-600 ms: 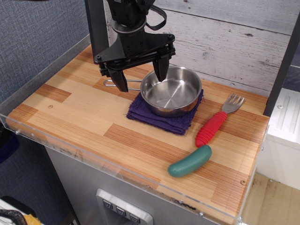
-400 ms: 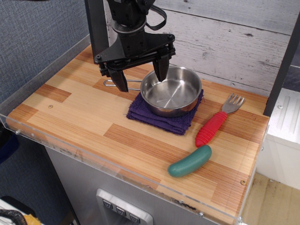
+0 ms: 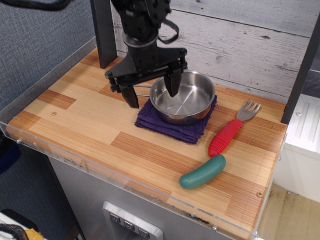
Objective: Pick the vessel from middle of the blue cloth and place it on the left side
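Vessel (image 3: pixel 183 103) on blue cloth (image 3: pixel 174 124), its left rim between wide-spread pincer (image 3: pixel 152 97) fingers.

You have the vessel (image 3: pixel 183 103) sitting on the cloth (image 3: pixel 172 125), toward the back of the table (image 3: pixel 90 125). Your gripper (image 3: pixel 153 94) hangs over the vessel's left rim, one of the jaws inside it, the other outside to its left. To the right of the cloth lies a fork (image 3: pixel 232 129); in front of the fork lies a pickle-shaped toy (image 3: pixel 202 172).

Shiny silver vessel (image 3: pixel 184 100), purple-blue cloth (image 3: pixel 172 125), black gripper (image 3: pixel 153 95).
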Motion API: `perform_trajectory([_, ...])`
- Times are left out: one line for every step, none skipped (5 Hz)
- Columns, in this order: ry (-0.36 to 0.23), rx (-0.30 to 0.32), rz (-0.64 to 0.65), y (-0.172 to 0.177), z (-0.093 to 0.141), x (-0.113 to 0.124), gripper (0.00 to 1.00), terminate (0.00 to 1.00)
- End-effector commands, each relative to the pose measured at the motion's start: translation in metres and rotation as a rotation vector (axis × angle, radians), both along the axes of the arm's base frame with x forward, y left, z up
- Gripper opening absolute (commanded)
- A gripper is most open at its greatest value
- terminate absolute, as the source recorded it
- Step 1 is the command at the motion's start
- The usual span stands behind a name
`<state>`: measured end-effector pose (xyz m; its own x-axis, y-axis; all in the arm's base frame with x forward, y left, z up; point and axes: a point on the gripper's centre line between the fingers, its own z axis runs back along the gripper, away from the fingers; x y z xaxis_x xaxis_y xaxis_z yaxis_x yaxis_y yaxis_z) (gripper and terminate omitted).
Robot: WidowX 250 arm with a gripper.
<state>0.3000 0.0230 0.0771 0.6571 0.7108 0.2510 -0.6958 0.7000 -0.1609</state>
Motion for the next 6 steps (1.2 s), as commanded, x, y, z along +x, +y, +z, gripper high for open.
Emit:
perform_trajectory([-0.013,-0.034,0.046,-0.014,-0.018,0.024,1.0,0.0])
perform_trajectory([-0.034,-0.06,0.102,-0.016,-0.03,0.034,1.0,0.0])
perform_trajectory([-0.028,-0.058,0.119,-0.016,-0.038,0.04,1.0,0.0])
perform_trajectory([-0.035,-0.031,0.136,-0.016,-0.039,0.04,0.0,0.0])
perform_trajectory([-0.038,-0.037,0.142,-0.018,-0.038,0.036,0.0,0.0])
perform_trajectory([-0.043,-0.041,0.156,-0.019,-0.034,0.031,0.0,0.0])
